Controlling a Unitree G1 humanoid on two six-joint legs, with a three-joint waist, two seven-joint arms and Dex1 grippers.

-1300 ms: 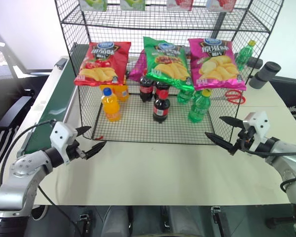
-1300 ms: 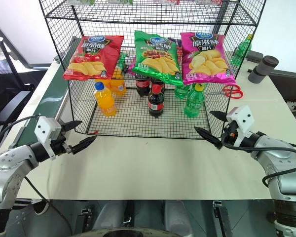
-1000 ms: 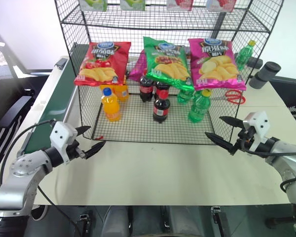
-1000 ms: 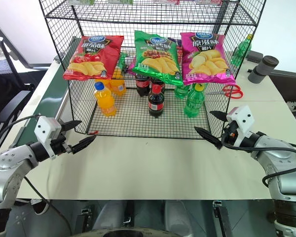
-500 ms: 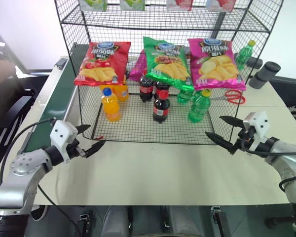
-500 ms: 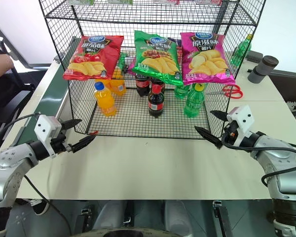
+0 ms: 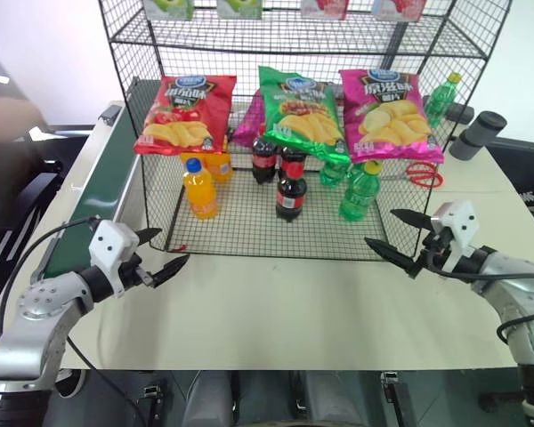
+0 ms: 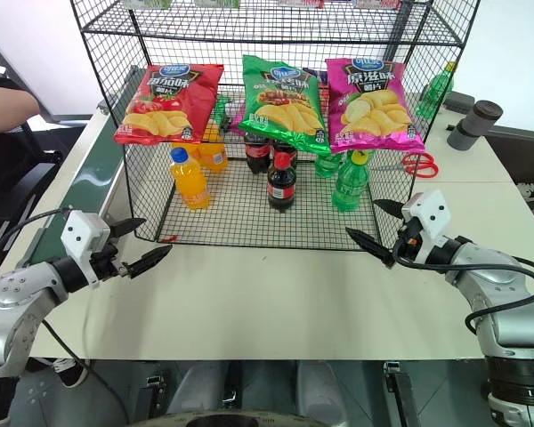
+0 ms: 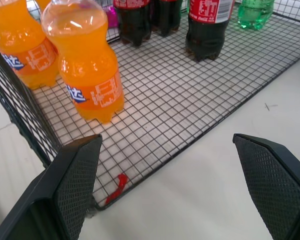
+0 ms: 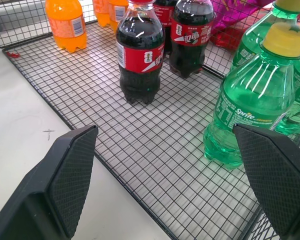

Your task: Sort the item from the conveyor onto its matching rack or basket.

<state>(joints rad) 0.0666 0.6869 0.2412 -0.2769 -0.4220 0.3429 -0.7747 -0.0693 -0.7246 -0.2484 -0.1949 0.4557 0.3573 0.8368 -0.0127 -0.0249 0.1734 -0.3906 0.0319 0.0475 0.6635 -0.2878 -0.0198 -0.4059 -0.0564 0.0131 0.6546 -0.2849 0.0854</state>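
Both hands hovered over the desk [image 7: 276, 302] just in front of the rack [image 7: 249, 236], w/ fingers spread wide & nothing between them. Left hand [image 7: 164, 253] sat near the rack's near-left corner, fingertips pointing right twd the mesh floor, not touching it. Right hand [image 7: 400, 238] sat at the near-right corner, fingertips pointing left, one finger [image 7: 387, 252] close to the rack's front edge; contact couldn't be told.

Cola bottle [image 7: 291, 189] stood upright on the rack's bottom tier, about mid-width, w/ two more colas [image 7: 263, 161] just behind it. Orange soda [image 7: 199, 189] stood to the left, green bottles [image 7: 360, 190] to the right. Right wrist view showed the front cola [image 10: 140, 52] standing apart from the green bottle [image 10: 260, 100]; left wrist view showed the orange soda [image 9: 87, 60] nearest, a small red scrap [image 9: 116, 187] at the mesh edge.

Conveyor [image 7: 93, 191] ran along the far left of the desk, w/ no bottle on the part in view. Chip bags [image 7: 289, 111] hung across the rack front. Scissors [image 7: 418, 173] lay on the desk right of the rack.
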